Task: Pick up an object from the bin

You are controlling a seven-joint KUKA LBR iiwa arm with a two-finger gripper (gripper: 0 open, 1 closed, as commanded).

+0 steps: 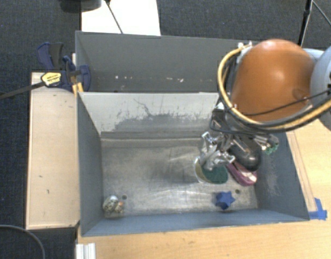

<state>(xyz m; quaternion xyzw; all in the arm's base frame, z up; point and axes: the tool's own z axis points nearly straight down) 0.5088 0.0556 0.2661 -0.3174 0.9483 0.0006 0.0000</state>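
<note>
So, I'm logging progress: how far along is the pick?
Done: the claw is low in the bin, over a round dark-green thing beside a pink piece. In hand: the approach; nothing visibly held. Left: grasping and lifting one thing out.

My gripper (pixel 209 164) covers part of the green disc (pixel 218 175) and purple thing (pixel 245 176); corner blob (pixel 113 205) too small to identify.

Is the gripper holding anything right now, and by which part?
It cannot be told: the gripper sits low over a dark green round thing at the bin's right, but no hold shows.
</note>
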